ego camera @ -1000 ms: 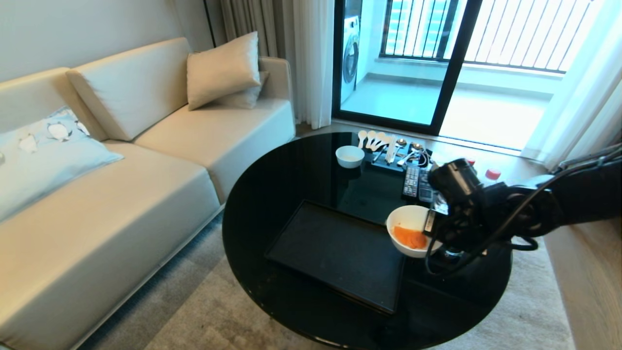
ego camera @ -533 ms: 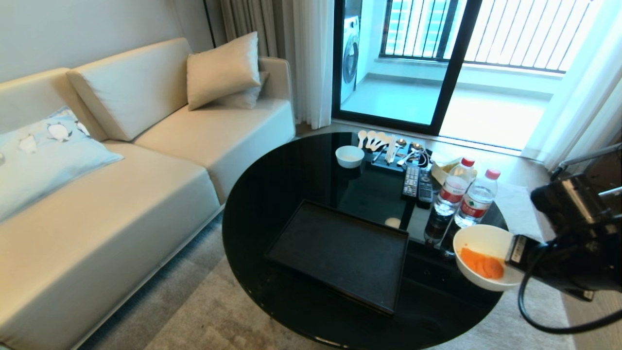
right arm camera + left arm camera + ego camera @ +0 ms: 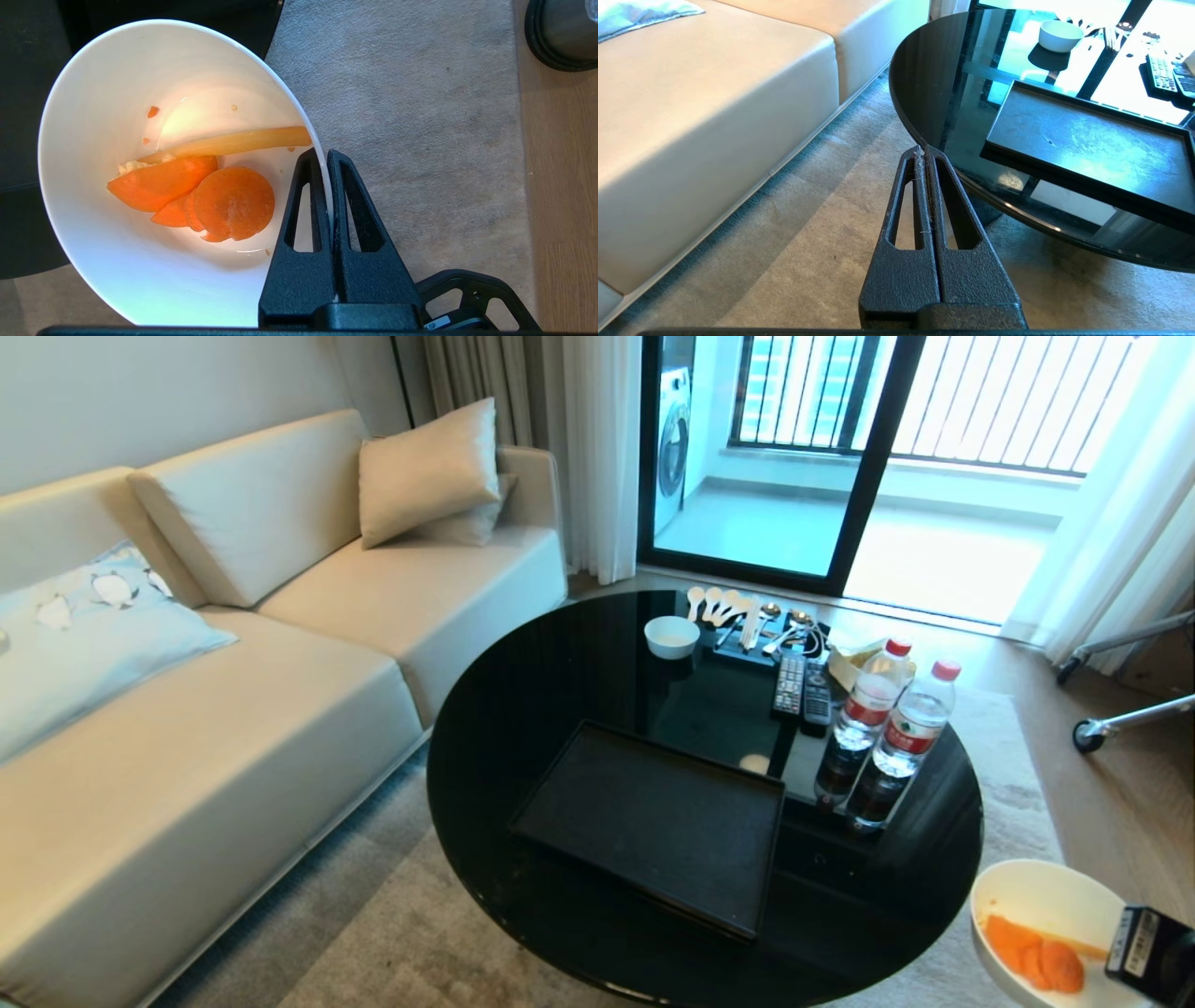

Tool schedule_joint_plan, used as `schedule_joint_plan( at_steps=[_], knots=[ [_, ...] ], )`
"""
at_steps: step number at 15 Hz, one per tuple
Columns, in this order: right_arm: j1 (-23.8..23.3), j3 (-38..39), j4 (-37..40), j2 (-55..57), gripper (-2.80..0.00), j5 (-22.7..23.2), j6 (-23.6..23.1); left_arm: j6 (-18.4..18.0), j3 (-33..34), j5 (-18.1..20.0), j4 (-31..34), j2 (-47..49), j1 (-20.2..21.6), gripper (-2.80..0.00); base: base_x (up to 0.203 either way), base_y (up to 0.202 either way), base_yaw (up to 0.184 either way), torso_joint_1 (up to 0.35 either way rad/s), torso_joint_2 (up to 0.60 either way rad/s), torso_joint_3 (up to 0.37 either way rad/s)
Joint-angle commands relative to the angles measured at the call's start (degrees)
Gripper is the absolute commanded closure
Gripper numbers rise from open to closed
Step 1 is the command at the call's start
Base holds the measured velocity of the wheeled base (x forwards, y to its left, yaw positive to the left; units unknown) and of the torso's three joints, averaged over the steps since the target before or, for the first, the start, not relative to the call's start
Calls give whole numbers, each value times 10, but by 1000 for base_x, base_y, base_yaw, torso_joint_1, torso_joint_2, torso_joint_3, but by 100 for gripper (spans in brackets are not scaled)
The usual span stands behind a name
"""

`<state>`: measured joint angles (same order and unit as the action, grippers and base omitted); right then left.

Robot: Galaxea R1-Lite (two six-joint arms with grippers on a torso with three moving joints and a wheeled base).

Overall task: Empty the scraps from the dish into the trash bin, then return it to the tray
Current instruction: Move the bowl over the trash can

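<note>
White dish (image 3: pixel 117 252) with scraps (image 3: pixel 210 196) | right hand (image 3: pixel 327 158) is pinching its rim, fully closed | we are carrying it toward trash bin (image 3: pixel 560 35) | next: tip over bin.

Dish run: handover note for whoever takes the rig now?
Right gripper: jaws shut on the rim of the dish, held off the table above the carpet.
Left gripper: jaws shut, empty, parked beside the table.
Scraps are in the dish, nothing dumped yet.
Trash bin: only its base shows, on the floor nearby.
Tray is bare.
Left: tip scraps into bin, set dish on tray.
</note>
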<state>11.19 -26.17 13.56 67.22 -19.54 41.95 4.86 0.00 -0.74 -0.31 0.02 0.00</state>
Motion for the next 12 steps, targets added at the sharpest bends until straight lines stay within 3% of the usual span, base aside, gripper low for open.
schedule_joint_plan(
  at_steps=[1,12],
  knots=[
    [1,16,3,-41,0,1,2,1,0,0,0,0,0,0,0,0,0,0,0,0],
    [1,24,43,-70,0,6,6,1,0,0,0,0,0,0,0,0,0,0,0,0]
  ],
)
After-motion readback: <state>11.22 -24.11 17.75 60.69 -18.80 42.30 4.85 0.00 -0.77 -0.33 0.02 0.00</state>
